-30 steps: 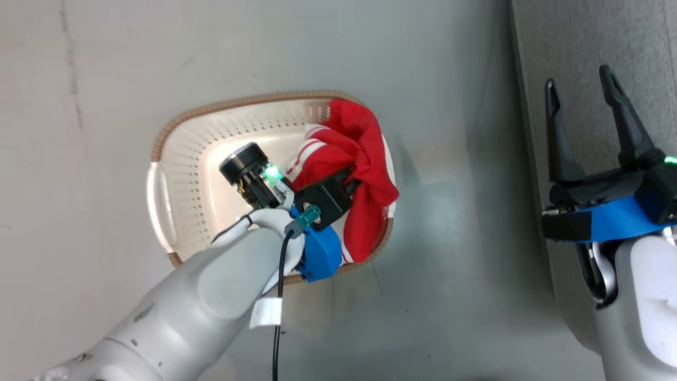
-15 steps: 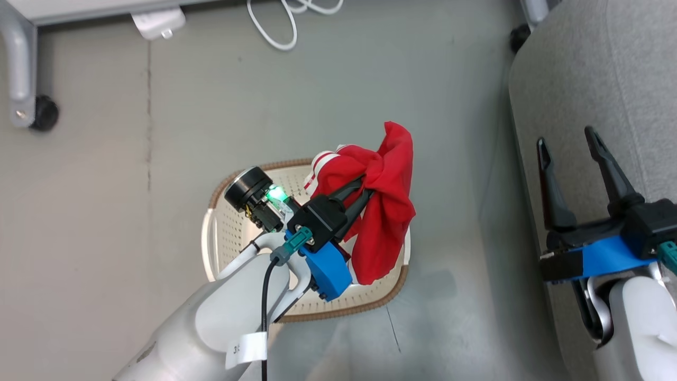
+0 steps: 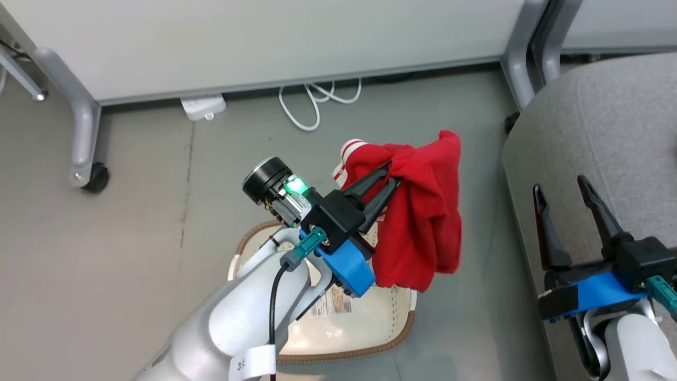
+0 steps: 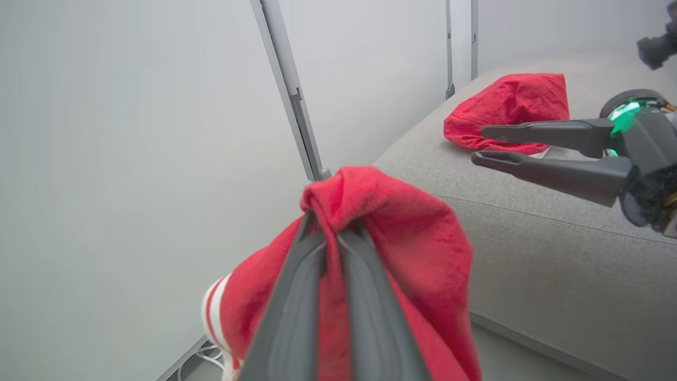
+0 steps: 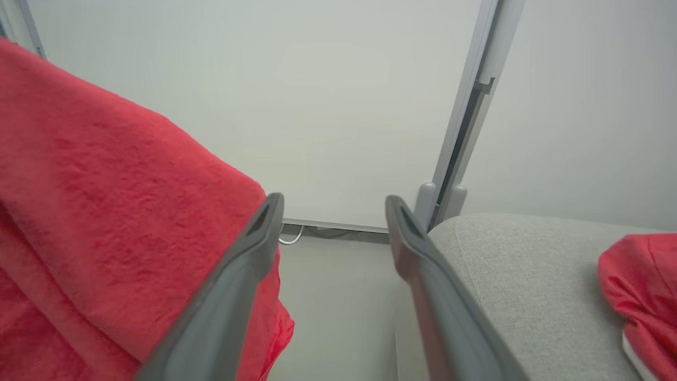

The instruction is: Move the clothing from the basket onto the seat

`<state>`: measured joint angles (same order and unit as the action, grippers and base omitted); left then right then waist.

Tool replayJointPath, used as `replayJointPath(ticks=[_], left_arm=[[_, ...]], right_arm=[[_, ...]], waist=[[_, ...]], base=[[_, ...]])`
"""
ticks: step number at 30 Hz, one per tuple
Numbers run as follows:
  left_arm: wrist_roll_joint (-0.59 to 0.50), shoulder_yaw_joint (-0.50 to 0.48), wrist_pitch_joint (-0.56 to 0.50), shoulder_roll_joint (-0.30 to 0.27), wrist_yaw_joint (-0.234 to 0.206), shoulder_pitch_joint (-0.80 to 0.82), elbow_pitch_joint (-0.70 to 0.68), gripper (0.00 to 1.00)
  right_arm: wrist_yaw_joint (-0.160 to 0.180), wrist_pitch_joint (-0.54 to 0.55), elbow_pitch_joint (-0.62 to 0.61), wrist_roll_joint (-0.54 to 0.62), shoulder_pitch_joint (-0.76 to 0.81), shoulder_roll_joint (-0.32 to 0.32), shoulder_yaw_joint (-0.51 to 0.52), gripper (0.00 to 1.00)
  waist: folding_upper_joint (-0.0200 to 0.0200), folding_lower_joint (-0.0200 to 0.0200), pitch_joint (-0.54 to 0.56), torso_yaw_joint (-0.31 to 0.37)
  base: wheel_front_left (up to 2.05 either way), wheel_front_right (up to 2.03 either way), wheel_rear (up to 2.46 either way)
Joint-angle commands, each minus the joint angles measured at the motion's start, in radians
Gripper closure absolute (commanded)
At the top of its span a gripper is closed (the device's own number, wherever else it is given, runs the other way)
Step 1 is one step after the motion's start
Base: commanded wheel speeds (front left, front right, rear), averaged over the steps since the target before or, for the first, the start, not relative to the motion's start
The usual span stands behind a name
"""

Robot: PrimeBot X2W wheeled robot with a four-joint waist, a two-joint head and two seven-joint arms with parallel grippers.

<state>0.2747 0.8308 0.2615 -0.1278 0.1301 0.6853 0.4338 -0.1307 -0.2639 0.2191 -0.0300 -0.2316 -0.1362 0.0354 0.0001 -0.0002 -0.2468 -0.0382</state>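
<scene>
Left gripper [image 3: 394, 174] is clamped on a fold of a bright red soft fabric garment with white striped trim [image 3: 423, 227], which hangs in the air from its two dark fingers above the far right part of the cream-white oval plastic laundry basket with a brown woven-look rim [image 3: 370, 323] on the grey floor [image 3: 132, 264]. Right gripper [image 3: 559, 184] has its fingers spread with nothing between them, over the edge of the large grey fabric-upholstered seat [image 3: 608, 132] to the basket's right. A second red garment [image 4: 508, 108] lies crumpled on that seat, well apart from the lifted one.
</scene>
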Motion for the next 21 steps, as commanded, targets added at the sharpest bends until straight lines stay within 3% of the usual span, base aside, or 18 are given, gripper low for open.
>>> replayJointPath(ticks=[1,21], left_arm=[[0.007,-0.009,0.005,0.004,0.0,0.01,-0.009,1.0],[0.055,-0.052,0.005,0.018,0.0,0.102,0.004,1.0]], right_arm=[[0.0,-0.001,0.004,-0.006,0.02,0.0,0.004,0.0],[0.0,-0.001,0.017,-0.013,0.114,0.032,0.017,0.0]], waist=[[-0.0001,0.0002,0.036,-0.009],[-0.0001,0.0002,0.175,-0.026]], base=[[0.0,0.0,0.0],[0.0,0.0,0.0]])
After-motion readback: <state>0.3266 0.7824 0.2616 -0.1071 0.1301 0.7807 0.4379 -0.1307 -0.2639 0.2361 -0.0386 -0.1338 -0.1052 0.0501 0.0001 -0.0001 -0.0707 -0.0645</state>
